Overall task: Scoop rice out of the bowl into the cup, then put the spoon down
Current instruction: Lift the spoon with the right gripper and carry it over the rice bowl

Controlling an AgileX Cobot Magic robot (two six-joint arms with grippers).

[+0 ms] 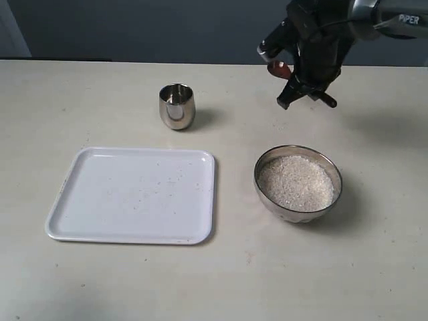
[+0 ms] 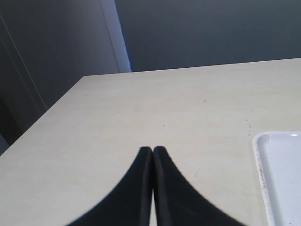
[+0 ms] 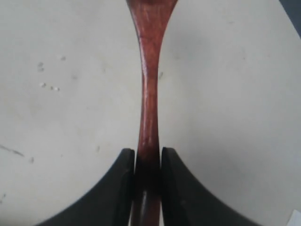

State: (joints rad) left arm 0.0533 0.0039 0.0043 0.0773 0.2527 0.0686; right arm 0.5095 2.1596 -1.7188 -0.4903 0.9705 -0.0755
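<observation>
The wide steel bowl [image 1: 294,214] sits at the right, filled with white rice [image 1: 296,182]. Toward the back, left of the middle, the small steel cup [image 1: 177,105] stands upright. My right gripper [image 1: 304,90] hangs above the table behind the bowl. In the right wrist view this gripper [image 3: 147,153] is shut on the handle of the reddish-brown wooden spoon [image 3: 148,94], whose oval end runs out of frame. Only a red bit of the spoon [image 1: 279,69] shows in the exterior view. My left gripper [image 2: 153,149] is shut on nothing over bare table and is outside the exterior view.
A white rectangular tray [image 1: 134,194] lies at the front left, speckled with a few grains. Its corner [image 2: 282,174] shows beside my left gripper. A few stray grains [image 3: 49,86] lie on the table under the spoon. The table's far edge meets a dark wall.
</observation>
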